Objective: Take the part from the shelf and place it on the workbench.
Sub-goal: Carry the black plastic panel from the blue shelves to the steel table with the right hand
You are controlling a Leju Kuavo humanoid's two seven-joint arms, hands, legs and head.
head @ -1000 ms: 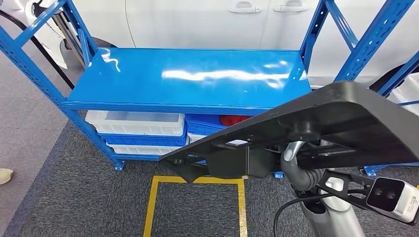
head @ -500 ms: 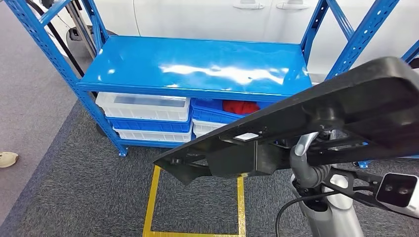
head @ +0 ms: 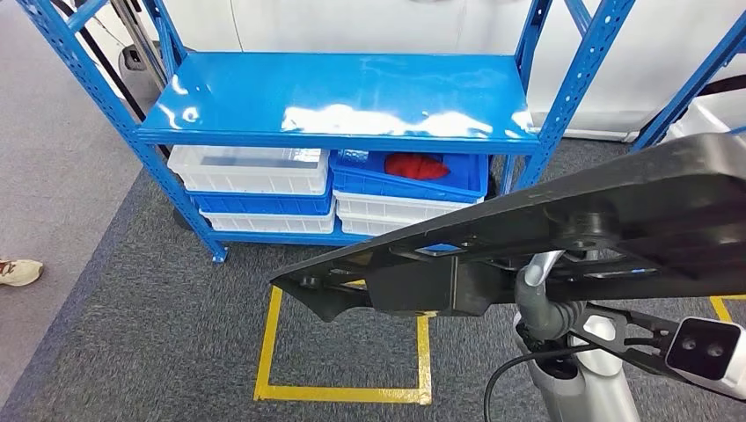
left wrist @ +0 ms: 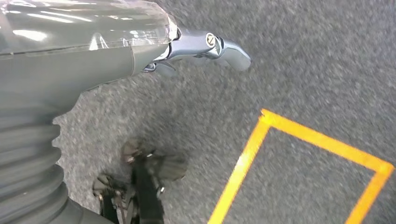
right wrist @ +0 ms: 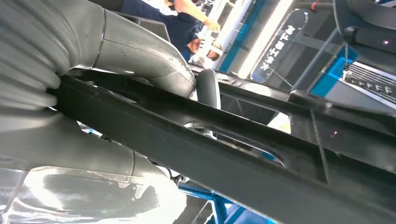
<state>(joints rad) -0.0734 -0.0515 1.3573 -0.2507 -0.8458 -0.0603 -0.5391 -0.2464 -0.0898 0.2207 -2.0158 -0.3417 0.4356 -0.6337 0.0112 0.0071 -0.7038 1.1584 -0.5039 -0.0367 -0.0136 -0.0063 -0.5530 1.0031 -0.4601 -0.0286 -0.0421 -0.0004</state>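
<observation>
1. Out in front of the blue shelf [head: 343, 97], the long black part [head: 563, 233] is held up tilted over the carpet, gripped from underneath by the right robot hand [head: 535, 290].
2. Left robot hand [left wrist: 205, 46] is hung over the carpet near yellow floor tape [left wrist: 243, 163]; it's open.

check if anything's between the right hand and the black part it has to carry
Nothing visible is. The right hand already grips the black part, its fingers wrapped over the part's bar with no gap between them. No workbench is in these views, so the path there cannot be judged.
</observation>
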